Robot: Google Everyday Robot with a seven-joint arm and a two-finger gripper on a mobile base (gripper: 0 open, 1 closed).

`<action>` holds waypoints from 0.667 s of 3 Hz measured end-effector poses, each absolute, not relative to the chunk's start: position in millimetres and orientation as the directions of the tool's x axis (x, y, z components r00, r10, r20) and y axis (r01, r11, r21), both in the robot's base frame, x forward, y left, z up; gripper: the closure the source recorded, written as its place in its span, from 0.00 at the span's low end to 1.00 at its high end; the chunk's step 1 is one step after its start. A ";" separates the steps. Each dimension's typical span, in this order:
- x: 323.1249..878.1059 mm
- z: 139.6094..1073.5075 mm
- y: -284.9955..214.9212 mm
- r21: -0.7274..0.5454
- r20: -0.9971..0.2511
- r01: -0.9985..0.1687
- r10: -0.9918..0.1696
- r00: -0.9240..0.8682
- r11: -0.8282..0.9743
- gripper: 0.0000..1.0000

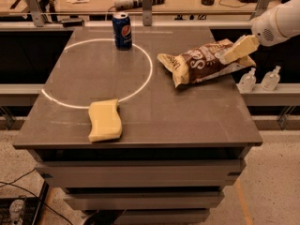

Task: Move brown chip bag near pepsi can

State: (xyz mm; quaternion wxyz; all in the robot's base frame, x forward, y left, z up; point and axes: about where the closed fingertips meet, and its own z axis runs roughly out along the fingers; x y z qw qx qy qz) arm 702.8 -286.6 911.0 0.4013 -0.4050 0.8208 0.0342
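The brown chip bag [204, 62] lies on its side on the right half of the grey table [187, 111], with white lettering facing up. The pepsi can [122, 30] stands upright at the back of the table, on the far edge of a white painted circle [147, 74], well left of the bag. My gripper [230, 55] reaches in from the right on a white arm [279, 22]. It sits over the bag's right end, at or just above its surface.
A pale yellow sponge [105, 121] lies near the table's front left edge. Two small clear bottles [260, 78] stand on a ledge just right of the table. A rail with posts and a cluttered bench run behind the table.
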 end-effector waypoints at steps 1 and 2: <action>704.5 886.7 -273.0 -0.218 -0.666 -0.718 -0.638 -0.386 0.661 0.00; 703.0 868.0 -264.1 -0.174 -0.636 -0.741 -0.649 -0.418 0.648 0.00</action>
